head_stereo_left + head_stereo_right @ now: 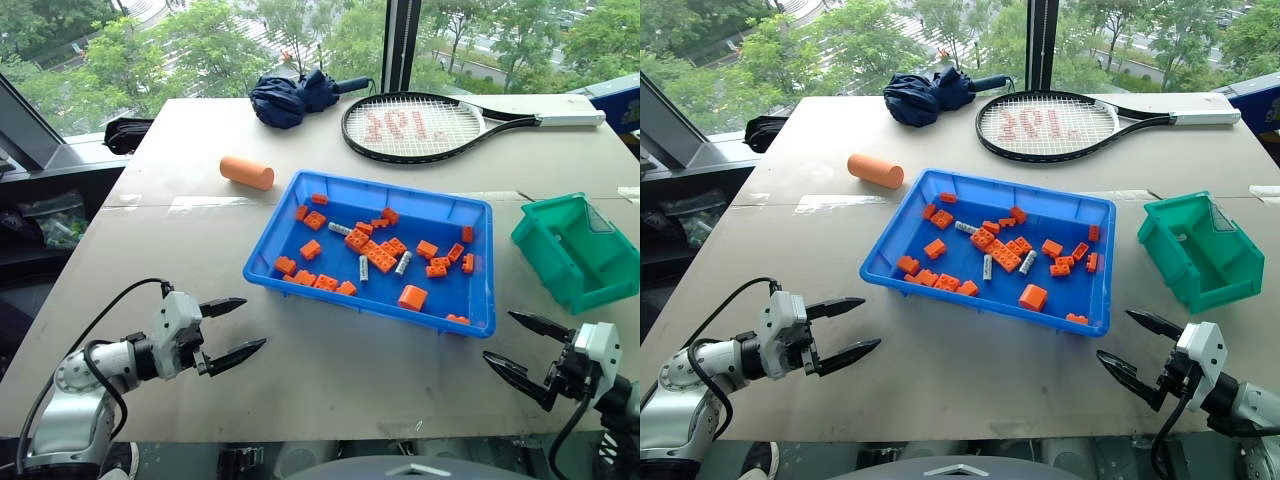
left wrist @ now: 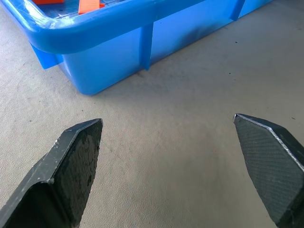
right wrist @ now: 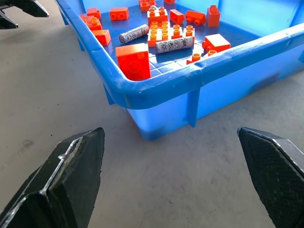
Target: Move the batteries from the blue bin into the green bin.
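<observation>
The blue bin (image 1: pixel 395 188) sits mid-table with many orange bricks in it. Three silver batteries lie among them: one (image 1: pixel 340 229) toward the back, one (image 1: pixel 363 268) in the middle and one (image 1: pixel 403 263) beside it; two batteries (image 3: pixel 133 34) (image 3: pixel 174 45) show in the right wrist view. The green bin (image 1: pixel 570 250) stands to the right of the blue bin, apart from it. My left gripper (image 1: pixel 255 322) hovers open by the blue bin's near left corner (image 2: pixel 95 61). My right gripper (image 1: pixel 498 337) is open off the near right corner (image 3: pixel 156 90). Neither holds anything.
An orange foam cylinder (image 1: pixel 247 172) lies behind the blue bin on the left. A tennis racket (image 1: pixel 420 125) and a folded dark umbrella (image 1: pixel 295 97) rest at the far edge by the window. Bare tabletop stretches between my grippers along the near edge.
</observation>
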Robot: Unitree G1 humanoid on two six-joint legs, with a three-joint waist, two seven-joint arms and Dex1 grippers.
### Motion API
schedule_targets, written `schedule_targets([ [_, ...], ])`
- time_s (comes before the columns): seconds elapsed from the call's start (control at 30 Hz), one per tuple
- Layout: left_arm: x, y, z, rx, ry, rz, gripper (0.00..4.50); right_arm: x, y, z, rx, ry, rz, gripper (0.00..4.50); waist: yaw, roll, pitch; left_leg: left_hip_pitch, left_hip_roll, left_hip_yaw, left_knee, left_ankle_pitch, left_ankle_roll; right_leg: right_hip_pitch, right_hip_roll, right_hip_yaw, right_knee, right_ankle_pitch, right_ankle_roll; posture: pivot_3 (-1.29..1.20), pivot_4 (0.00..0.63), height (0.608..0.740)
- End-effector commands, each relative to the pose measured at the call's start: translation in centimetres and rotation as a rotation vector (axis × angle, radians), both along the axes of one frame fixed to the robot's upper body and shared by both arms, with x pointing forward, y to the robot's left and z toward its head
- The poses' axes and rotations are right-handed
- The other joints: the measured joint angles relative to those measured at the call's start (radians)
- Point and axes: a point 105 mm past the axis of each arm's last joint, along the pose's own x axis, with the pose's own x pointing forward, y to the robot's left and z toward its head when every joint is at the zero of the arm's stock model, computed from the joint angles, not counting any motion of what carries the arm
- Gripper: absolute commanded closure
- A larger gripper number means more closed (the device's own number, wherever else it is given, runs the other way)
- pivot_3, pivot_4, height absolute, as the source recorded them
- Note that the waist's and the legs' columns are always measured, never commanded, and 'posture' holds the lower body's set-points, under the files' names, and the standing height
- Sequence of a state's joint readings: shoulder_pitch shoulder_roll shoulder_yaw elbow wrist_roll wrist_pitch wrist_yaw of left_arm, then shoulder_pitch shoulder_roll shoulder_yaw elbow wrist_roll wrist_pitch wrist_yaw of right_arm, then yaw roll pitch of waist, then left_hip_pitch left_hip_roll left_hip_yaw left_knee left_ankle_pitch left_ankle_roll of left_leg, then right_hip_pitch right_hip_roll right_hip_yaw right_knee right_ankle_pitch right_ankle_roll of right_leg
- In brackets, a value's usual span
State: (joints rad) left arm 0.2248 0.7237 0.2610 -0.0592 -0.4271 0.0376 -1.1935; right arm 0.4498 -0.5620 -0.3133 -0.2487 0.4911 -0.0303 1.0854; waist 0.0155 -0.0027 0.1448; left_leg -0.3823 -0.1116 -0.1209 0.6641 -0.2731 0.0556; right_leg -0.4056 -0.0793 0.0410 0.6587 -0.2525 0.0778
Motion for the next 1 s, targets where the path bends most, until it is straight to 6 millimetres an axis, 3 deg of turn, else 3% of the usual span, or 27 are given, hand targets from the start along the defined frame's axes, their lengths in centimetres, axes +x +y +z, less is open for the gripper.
schedule_targets([
  [0.03,0.2,-0.4,0.9,-0.007,-0.039,-0.014,0.00,0.1,0.1,0.6,-0.011,-0.042,0.012,0.01,0.000,0.000,0.000,0.000,0.000,0.000,0.000,0.000,0.000,0.000,0.000,0.000,0.000,0.000,0.000,0.00,0.150,0.740],
  [0.7,0.5,-0.4,1.3,-0.045,-0.037,-0.029,0.00,-0.1,-0.9,1.1,-0.038,-0.041,0.032,0.01,0.000,0.000,0.000,0.000,0.000,0.000,-0.001,0.000,0.000,0.000,0.000,0.000,-0.001,0.000,0.000,0.00,0.150,0.740],
  [0.83,0.2,0.2,2.0,-0.054,-0.016,-0.061,0.00,-0.6,-1.4,2.7,-0.060,-0.056,0.054,0.01,0.000,0.000,0.001,0.000,0.000,0.000,-0.001,0.000,0.000,0.000,0.000,0.000,-0.001,0.000,0.000,0.00,0.150,0.740],
  [1.0,0.4,1.2,4.6,-0.054,0.006,-0.146,0.00,-0.4,-0.9,7.4,-0.080,-0.078,0.162,0.01,-0.001,0.001,0.001,0.000,0.000,0.000,-0.001,0.000,0.000,0.000,0.000,0.000,-0.001,0.000,0.000,0.00,0.150,0.740],
])
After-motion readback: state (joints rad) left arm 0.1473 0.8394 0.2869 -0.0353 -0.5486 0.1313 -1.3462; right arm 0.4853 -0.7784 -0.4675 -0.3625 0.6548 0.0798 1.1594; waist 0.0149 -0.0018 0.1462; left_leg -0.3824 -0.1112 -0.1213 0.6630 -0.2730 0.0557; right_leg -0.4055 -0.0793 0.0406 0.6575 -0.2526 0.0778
